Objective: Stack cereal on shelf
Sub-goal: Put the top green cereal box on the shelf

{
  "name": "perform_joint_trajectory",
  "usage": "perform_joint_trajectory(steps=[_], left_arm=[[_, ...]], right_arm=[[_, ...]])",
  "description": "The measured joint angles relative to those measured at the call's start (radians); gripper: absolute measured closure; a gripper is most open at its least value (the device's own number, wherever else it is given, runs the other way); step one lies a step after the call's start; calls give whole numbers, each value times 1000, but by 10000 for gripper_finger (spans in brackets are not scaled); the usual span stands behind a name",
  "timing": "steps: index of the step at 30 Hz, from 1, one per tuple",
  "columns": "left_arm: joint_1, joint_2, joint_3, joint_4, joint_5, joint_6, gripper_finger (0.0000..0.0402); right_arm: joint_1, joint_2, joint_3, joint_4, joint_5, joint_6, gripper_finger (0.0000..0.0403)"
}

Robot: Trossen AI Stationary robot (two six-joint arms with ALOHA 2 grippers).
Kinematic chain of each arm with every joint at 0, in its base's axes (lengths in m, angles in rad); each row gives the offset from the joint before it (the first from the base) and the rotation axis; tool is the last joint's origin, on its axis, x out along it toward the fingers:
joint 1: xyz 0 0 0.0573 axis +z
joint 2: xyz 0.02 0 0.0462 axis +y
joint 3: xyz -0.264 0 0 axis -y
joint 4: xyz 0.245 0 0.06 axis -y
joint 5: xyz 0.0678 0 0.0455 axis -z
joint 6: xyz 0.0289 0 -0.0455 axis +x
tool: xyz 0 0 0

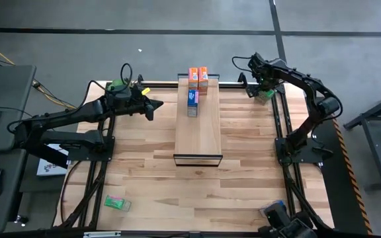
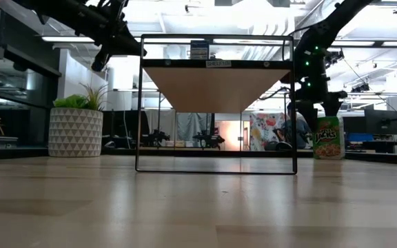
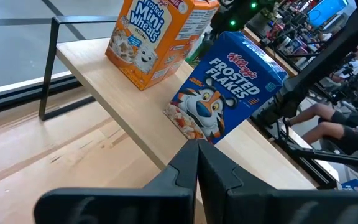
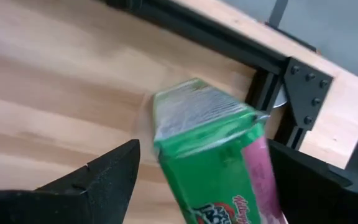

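On shelf (image 1: pixel 199 132): two orange boxes (image 1: pixel 198 75) at far end, blue box (image 1: pixel 192 98) just nearer. Left of shelf: left end effector (image 1: pixel 152 106), pressed together, empty. Right of shelf, at table (image 1: pixel 243 165) far corner: right end effector (image 1: pixel 264 94), spread around upright green box (image 4: pixel 213 146).

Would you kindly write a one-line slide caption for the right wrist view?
Right gripper open around an upright green cereal box standing on the wooden tabletop near its black-framed corner.
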Motion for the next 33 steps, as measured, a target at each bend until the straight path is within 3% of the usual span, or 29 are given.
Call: perform_joint_trajectory(steps=[5, 11, 16, 20, 24, 27, 30, 33], left_arm=[[0, 0, 0, 0, 0, 9, 402], [0, 0, 0, 0, 0, 15, 402], [0, 0, 0, 0, 0, 16, 402], [0, 0, 0, 0, 0, 17, 402], [0, 0, 0, 0, 0, 6, 402], [0, 0, 0, 0, 0, 1, 402], [0, 0, 0, 0, 0, 1, 402], [0, 0, 0, 0, 0, 1, 402]], right_arm=[[0, -11, 0, -24, -4, -10, 110], [0, -28, -1, -59, 2, -25, 187], [0, -65, -1, -66, -51, -34, 242], [0, -146, -1, -96, -123, -12, 258], [11, -270, 2, -152, -247, 31, 259], [51, -367, 40, -209, -411, 65, 260], [133, -446, 107, -263, -612, 117, 260], [274, -499, 204, -264, -692, 224, 260]])
